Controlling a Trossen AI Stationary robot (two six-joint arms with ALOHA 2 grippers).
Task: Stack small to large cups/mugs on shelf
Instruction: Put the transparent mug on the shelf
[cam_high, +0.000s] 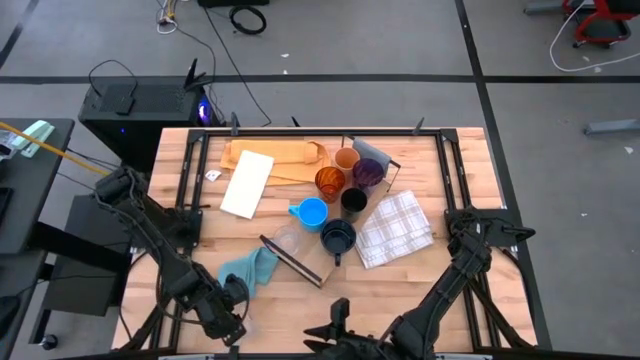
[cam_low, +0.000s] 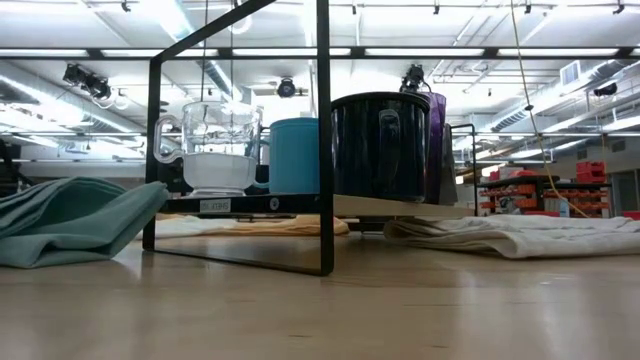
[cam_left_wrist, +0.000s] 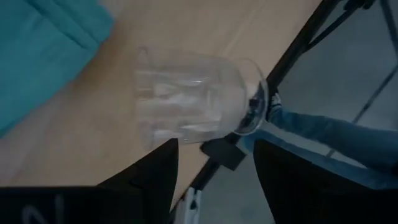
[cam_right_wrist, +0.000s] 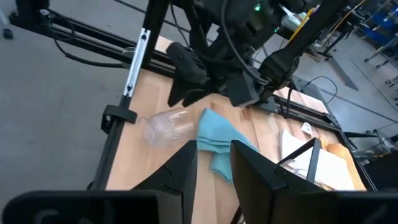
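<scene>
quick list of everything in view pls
tan cup: 1, tan, cluster's far end
amber translucent cup: 1, orange, beside it
purple tumbler: 1, purple, cluster's right
black cup: 1, black, centre
light blue mug: 1, blue, centre
dark mug: 1, navy, on wooden shelf, near end
clear cups: 2, clear; one on shelf, one lying near left edge
teal cloth: 1, near left
white checked cloth: 1, right
orange folded cloth: 1, far side
white flat panel: 1, on orange cloth
left tool: open, at lying cup
right tool: mostly closed, near edge

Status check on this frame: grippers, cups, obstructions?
Left gripper open over tipped clear cup by teal cloth. Right gripper mostly closed, idle near edge. Other cups clustered by shelf.
</scene>
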